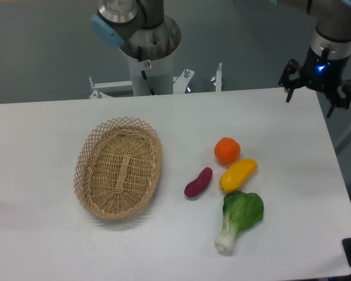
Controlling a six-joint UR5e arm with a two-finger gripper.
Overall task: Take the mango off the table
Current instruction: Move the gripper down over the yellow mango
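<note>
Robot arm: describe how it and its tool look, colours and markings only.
The arm is silver-grey metal with a light-blue joint cap, on a white pedestal. A black cable runs down the pedestal. The tool is black with dark prongs, under a silver-and-black wrist, and shows a small blue light.

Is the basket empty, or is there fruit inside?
Empty. The basket shows only its bare woven bottom; the mango lies outside it on the table.
</note>
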